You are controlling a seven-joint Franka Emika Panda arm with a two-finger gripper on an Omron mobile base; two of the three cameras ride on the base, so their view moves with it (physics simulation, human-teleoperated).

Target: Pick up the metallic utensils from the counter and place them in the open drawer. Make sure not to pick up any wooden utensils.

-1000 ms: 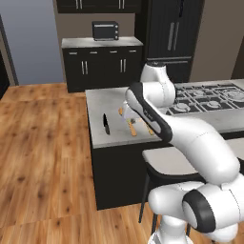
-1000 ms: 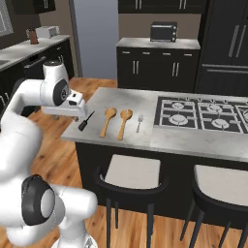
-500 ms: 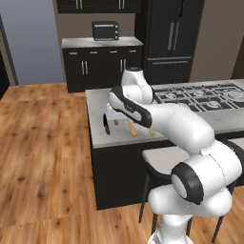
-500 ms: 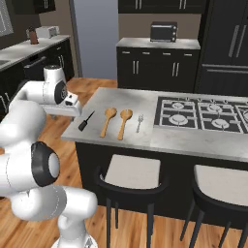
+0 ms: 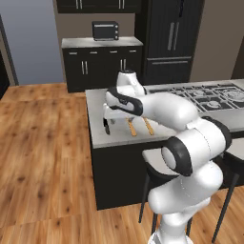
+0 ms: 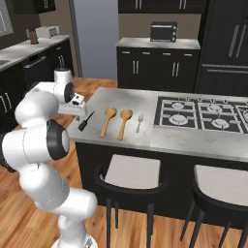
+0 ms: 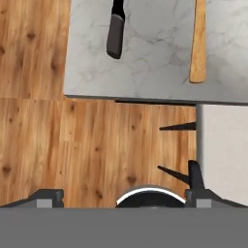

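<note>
The black knife (image 6: 86, 121) lies near the front left corner of the marbled counter (image 6: 145, 101). Two wooden spoons (image 6: 108, 121) (image 6: 125, 123) and the small silver fork (image 6: 139, 122) lie to its right. My gripper (image 6: 72, 111) hovers open and empty just off that corner, pointing down. In the hand view the knife's handle (image 7: 115, 36) and one spoon handle (image 7: 197, 43) sit at the top, and the open gripper (image 7: 123, 193) hangs over the wood floor. From the left, the gripper (image 5: 110, 117) stands just above the knife (image 5: 106, 127). The open drawer is out of view.
A black gas cooktop (image 6: 203, 112) takes up the counter's right half. Two stools (image 6: 131, 173) (image 6: 220, 185) stand against the counter's front, and one seat (image 7: 225, 145) lies close to my gripper's right. Black cabinets with a toaster oven (image 6: 163, 31) line the back wall.
The arm's elbow has swung round and the hand has shifted left and down, closer to the counter's front left corner by the knife. The jaws stayed open.
</note>
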